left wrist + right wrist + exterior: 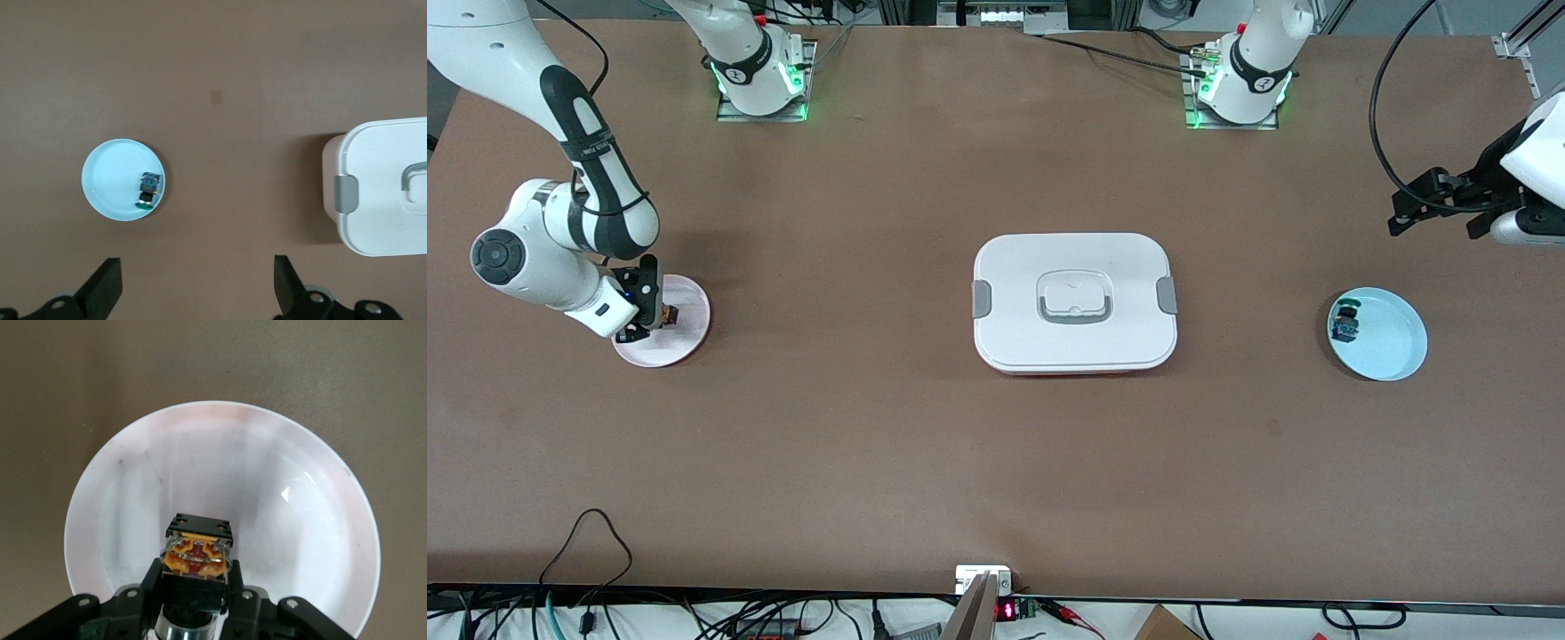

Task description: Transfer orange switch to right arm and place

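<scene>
At the frame's left, the right gripper (643,313), clamped on the orange switch (197,555), holds it down on the pink plate (689,311); next, release. Left gripper (197,287) waits, jaws apart.

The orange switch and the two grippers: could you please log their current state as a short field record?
orange switch: clamped in the right gripper, down on the pink plate
right gripper: shut on the switch
left gripper: open, empty, up over the table at the left arm's end, waiting
blue plate: holds the green-capped part
white lidded box: mid-table, closed
</scene>
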